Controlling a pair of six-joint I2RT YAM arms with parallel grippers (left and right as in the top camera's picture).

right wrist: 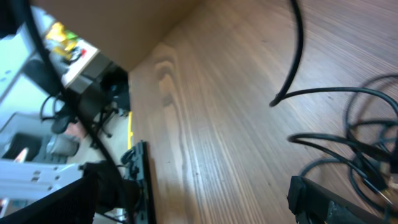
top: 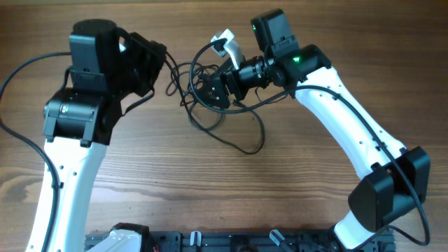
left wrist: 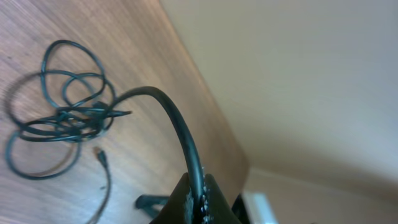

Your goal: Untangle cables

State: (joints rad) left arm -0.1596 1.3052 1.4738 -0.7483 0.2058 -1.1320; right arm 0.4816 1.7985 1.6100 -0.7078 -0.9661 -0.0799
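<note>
Left pincer (left wrist: 198, 198) is clamped on a strand of the thin black flexible cables (left wrist: 73, 116), which lie tangled ahead of it on the brown wooden worktop (top: 210, 196). Right pincer (top: 208, 91) gapes empty beside them. Light, limp cord, probably slippery: take a loose outer loop.

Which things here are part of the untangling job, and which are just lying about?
Part of the job:
- black cables, knotted in a heap
- left gripper, fingers shut on one cable strand
- right gripper, fingers open at the heap

Just there:
- wooden table
- black base rail along the table's near edge
- room clutter beyond the table
</note>
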